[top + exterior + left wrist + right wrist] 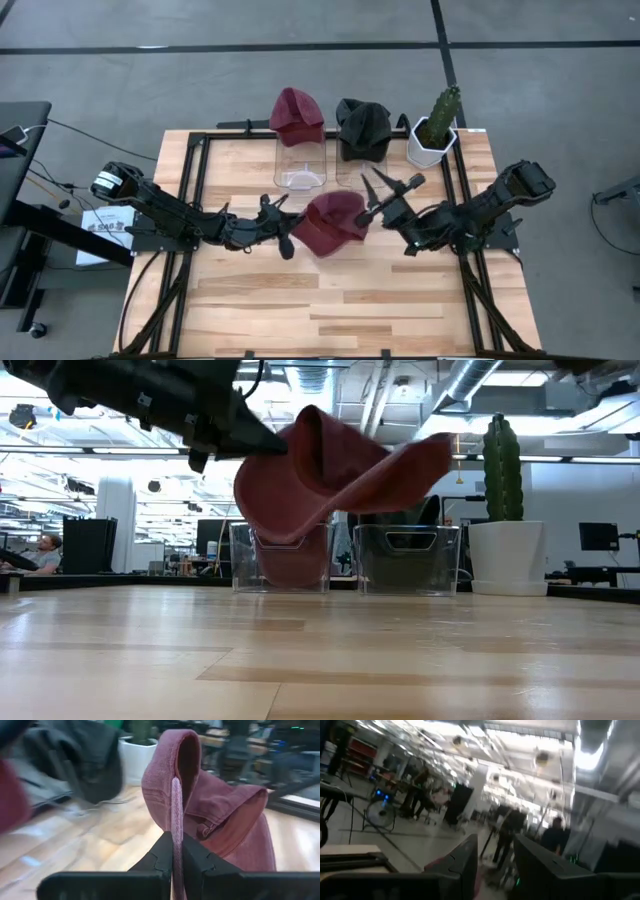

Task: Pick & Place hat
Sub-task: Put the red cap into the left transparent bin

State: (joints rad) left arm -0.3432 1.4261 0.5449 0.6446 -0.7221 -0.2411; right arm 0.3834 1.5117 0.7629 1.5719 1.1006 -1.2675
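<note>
The hat, a maroon cap, hangs in the air over the middle of the table, just in front of the two clear bins, and I've got it pinched in the left gripper, whose fingers are clamped tight on a thin edge of the fabric. In the low view it sags off that one pinch point like a rag, brim end flung out toward the cactus, so I judge it light, soft and floppy, with only the brim giving any stiffness. A hold on the rim or strap as I have now looks secure enough, but the cloth will swing and fold on any quick move, and I'd grip the brim if I wanted it to keep its shape. The right gripper is moving well above the hat, over its right side, with its fingers spread and nothing between them; its fingertips are clear of the cloth. Behind, the left bin already carries another maroon cap down inside it, toward the back, and the right bin a black one. I'd guess the drop goes into the left bin, and I'd lower it slowly so the crown doesn't catch the wall.
</note>
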